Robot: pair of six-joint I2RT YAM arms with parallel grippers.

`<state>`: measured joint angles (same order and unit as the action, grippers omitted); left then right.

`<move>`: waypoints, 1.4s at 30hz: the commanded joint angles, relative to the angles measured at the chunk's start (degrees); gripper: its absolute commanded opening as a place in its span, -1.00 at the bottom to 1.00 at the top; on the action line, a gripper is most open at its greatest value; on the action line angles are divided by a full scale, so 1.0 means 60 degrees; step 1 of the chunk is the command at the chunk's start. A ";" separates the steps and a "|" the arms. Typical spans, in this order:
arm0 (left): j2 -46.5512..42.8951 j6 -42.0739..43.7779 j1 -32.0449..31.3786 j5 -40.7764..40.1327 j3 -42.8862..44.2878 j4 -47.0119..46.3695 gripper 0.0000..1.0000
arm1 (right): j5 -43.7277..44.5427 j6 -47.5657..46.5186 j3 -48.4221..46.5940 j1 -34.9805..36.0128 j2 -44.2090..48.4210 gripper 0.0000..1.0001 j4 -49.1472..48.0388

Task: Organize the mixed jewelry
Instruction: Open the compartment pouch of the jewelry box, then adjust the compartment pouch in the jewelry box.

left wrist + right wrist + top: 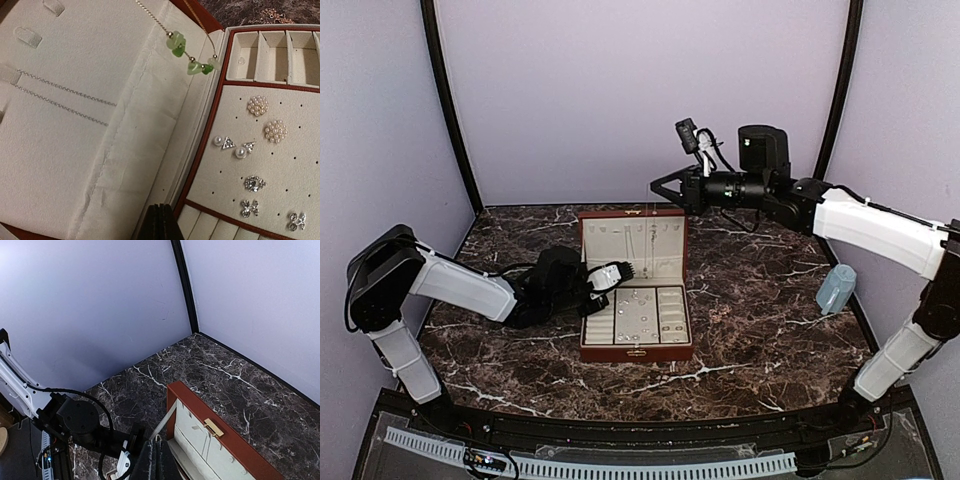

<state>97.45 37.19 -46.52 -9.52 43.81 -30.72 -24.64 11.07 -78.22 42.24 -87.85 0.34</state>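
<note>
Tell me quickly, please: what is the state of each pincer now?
Left pincer: closed, holding nothing visible.
Right pincer: closed, holding the green-bead necklace.

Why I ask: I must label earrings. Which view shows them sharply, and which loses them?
Left wrist: pearl cluster studs sharp, even light, no glare. Top external: jewelry box small, its pieces mere specks. Right wrist: only the box's red edge, no earrings.

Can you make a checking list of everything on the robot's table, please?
Surface: dark brown marbled table.
Job's things: pearl cluster studs and thin silver chains inside the open reddish-brown jewelry box; green-bead necklace hanging from the right gripper.
Clutter: pale blue translucent container by the right arm.
Grippers: left gripper shut, at the box; right gripper shut, above the lid.
Cables: black cable looped at the left arm's wrist.
Surroundings: plain lilac walls.
</note>
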 commanded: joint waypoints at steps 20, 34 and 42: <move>-0.0354 -0.1009 0.0664 0.0516 -0.0304 -0.0959 -1.00 | -0.0029 -0.1776 -0.2878 0.0209 -0.1645 -1.00 0.1459; -0.0586 -0.0981 0.0718 0.0537 -0.0482 -0.1371 -0.77 | 0.0113 -0.2479 -0.3922 0.0349 -0.2463 -1.00 0.1429; -0.0762 -0.0466 0.0703 0.0700 -0.0534 -0.1886 -0.22 | 0.0281 -0.2621 -0.3713 0.0414 -0.2526 -1.00 0.1009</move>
<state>95.04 32.53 -42.63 -5.61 41.56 -39.07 -24.01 -3.68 -99.92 44.01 -102.26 10.20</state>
